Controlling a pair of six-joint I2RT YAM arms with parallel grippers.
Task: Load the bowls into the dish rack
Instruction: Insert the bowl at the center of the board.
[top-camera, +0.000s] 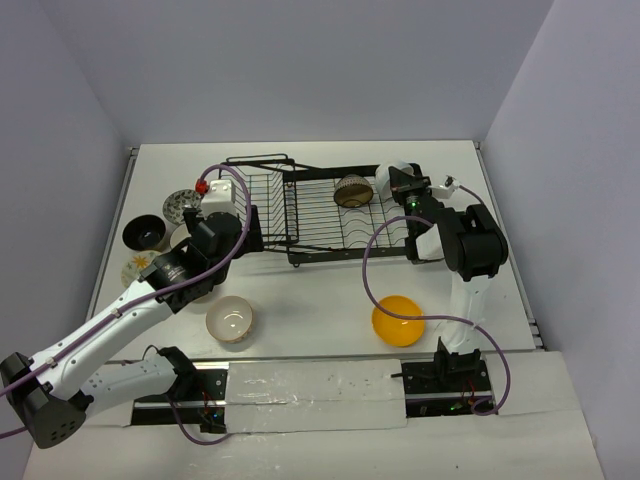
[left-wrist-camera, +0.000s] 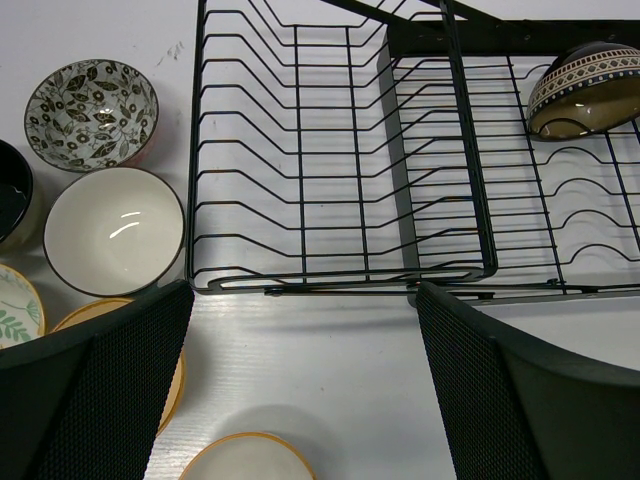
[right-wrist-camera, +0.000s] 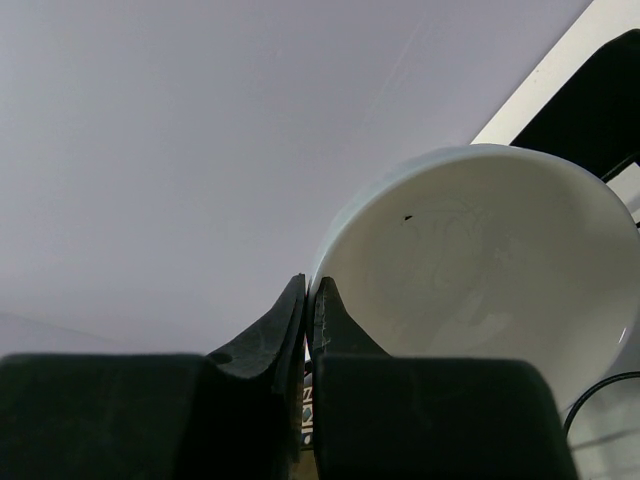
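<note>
The black wire dish rack stands mid-table and also shows in the left wrist view. A brown patterned bowl stands on edge in its slotted section. My right gripper is shut on the rim of a white bowl and holds it tilted at the rack's far right end. My left gripper is open and empty, above the table at the rack's near left edge. An orange-yellow bowl and a cream bowl sit on the near table.
More bowls cluster left of the rack: a black one, a grey leaf-patterned one, a white one with a dark rim, a green-leaf one and a tan-rimmed one. Walls close the table's far and side edges.
</note>
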